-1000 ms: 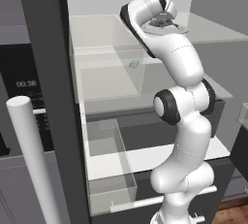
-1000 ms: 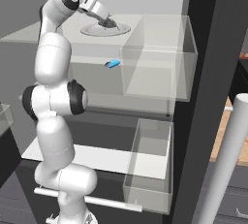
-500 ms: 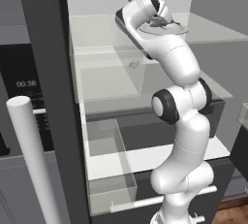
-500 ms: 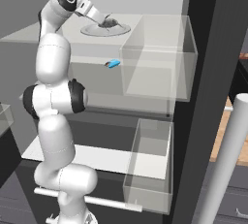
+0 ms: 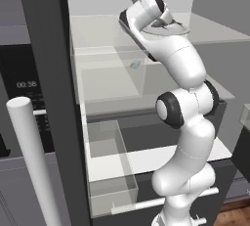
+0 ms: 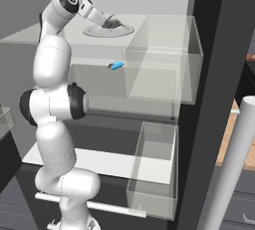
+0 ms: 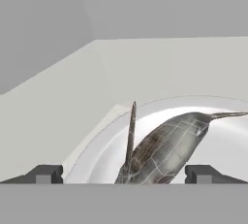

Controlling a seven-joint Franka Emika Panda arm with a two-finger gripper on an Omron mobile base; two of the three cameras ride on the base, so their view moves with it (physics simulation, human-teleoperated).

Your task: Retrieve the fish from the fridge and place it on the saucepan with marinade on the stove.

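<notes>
Two fingertips [image 7: 45, 174] stand spread wide, the fish [image 7: 164, 148] lying on its white plate [image 7: 101, 145] between them, untouched

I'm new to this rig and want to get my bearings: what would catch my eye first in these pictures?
The white arm reaches high into the open fridge, its gripper open right at a dark grey fish lying on a round white plate on the top shelf. Below that shelf's front edge sits a tiny bright blue object, beside a clear bin.

Even, flat rendered light, soft shadows (no glare), slightly coarse resolution throughout.
</notes>
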